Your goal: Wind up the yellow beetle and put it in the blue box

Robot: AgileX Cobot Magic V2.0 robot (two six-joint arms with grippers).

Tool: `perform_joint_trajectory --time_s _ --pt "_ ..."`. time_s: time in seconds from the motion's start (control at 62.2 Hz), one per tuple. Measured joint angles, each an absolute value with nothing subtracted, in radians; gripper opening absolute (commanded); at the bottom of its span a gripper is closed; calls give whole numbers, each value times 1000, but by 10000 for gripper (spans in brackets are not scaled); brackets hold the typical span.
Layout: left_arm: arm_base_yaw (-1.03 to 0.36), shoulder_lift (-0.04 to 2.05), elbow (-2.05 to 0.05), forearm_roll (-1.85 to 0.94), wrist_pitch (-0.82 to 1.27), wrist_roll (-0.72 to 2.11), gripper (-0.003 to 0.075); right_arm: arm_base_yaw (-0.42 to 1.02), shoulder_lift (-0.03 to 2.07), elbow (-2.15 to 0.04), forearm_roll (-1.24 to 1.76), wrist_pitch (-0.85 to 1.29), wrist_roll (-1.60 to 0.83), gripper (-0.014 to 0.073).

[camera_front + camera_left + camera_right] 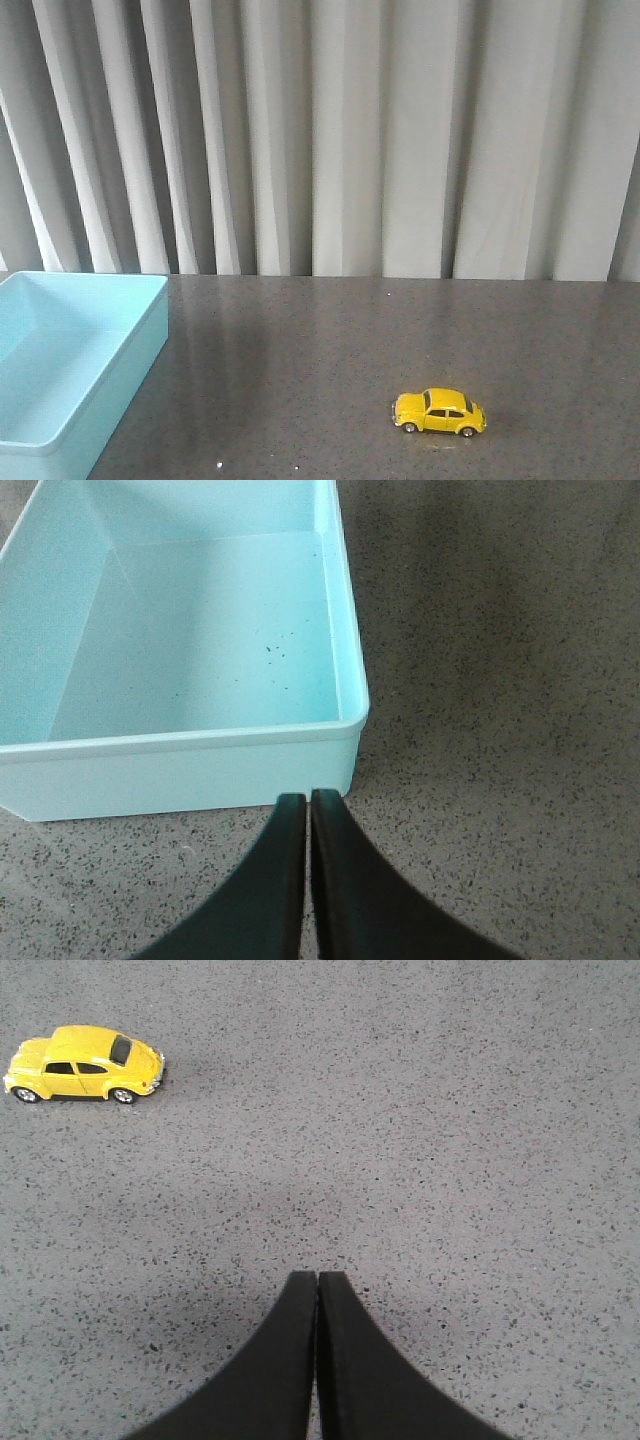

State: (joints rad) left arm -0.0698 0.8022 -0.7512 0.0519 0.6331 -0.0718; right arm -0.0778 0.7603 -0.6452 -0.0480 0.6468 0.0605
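The yellow beetle (440, 412) stands on its wheels on the dark speckled table, right of centre near the front edge. It also shows in the right wrist view (84, 1064), well apart from my right gripper (317, 1278), which is shut and empty above bare table. The blue box (70, 400) sits at the front left and holds nothing but a few dark specks. My left gripper (307, 797) is shut and empty, just outside the near wall of the box (180, 770). Neither gripper shows in the front view.
A grey pleated curtain (320, 130) hangs behind the table's far edge. The grey speckled tabletop (330, 340) stretches between the box and the beetle.
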Motion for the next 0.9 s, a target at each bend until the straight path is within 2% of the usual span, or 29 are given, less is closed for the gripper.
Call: perform_joint_trajectory --time_s 0.096,0.177,0.337,0.45,0.562,0.9 --pt "-70 802 -751 52 627 -92 105 -78 760 -645 -62 647 33 40" --pt "-70 802 -751 60 623 -95 193 -78 760 -645 -64 647 13 111" --pt "-70 802 -751 92 623 -96 419 -78 760 -645 -64 647 -13 343" --pt "-70 802 -751 96 617 -97 498 -78 760 -645 -64 647 -13 467" --pt "-70 802 -751 96 616 -98 510 -78 760 -645 -64 647 -13 533" --pt "-106 802 -751 84 608 -100 503 -61 795 -683 77 670 -59 526"
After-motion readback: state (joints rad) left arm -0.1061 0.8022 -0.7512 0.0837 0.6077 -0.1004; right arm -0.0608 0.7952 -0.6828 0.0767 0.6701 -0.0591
